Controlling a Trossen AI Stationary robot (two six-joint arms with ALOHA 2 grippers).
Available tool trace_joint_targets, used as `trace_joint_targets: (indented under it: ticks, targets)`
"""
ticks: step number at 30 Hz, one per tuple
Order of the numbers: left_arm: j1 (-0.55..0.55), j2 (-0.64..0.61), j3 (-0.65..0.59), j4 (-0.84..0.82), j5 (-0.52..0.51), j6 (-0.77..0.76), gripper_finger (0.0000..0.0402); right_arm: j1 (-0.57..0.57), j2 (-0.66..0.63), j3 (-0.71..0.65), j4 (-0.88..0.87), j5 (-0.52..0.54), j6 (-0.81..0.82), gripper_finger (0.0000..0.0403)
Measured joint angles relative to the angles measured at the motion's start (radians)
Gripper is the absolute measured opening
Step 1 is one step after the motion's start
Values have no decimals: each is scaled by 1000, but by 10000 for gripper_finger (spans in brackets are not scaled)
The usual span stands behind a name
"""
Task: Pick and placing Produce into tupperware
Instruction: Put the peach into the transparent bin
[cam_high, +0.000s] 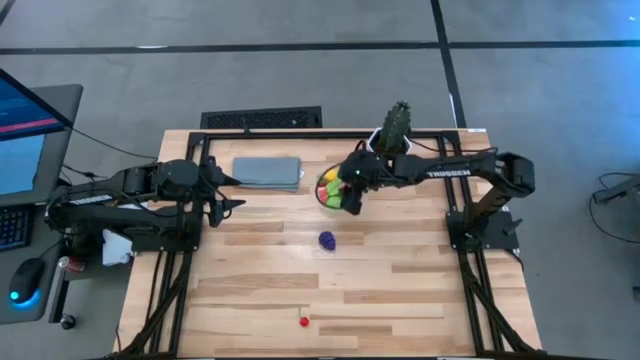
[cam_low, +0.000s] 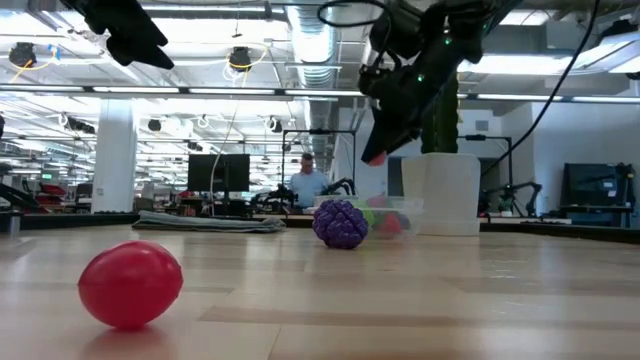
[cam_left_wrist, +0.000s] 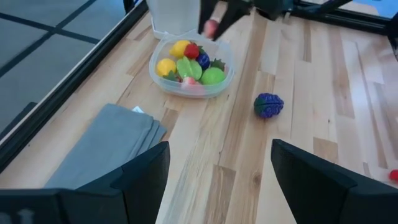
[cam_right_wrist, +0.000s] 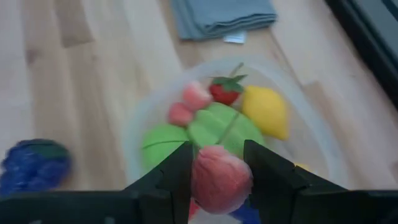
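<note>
One camera looks straight down, one sits level at the tabletop; both wrist views share the tupperware (cam_left_wrist: 191, 65).

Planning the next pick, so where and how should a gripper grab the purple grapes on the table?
Grip the purple grapes across their rounded middle, coming straight down from above. They sit alone on bare wood, clear of the container, so the fingers have room on either side. The bumpy surface should help the grip, though the piece might roll if nudged.
</note>
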Motion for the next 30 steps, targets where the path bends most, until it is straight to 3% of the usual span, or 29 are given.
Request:
trace_joint_targets:
  ticks: [8, 19, 30]
  targets:
    - [0, 3, 0, -1, -18, -1, 270, -73, 0, 0, 0, -4, -12, 163]
    - [0, 3, 0, 14, -25, -2, 270, -75, 0, 0, 0, -52, -16, 167]
    - [0, 5, 0, 60, -45, -1, 270, -74, 0, 0, -49, -76, 20, 239]
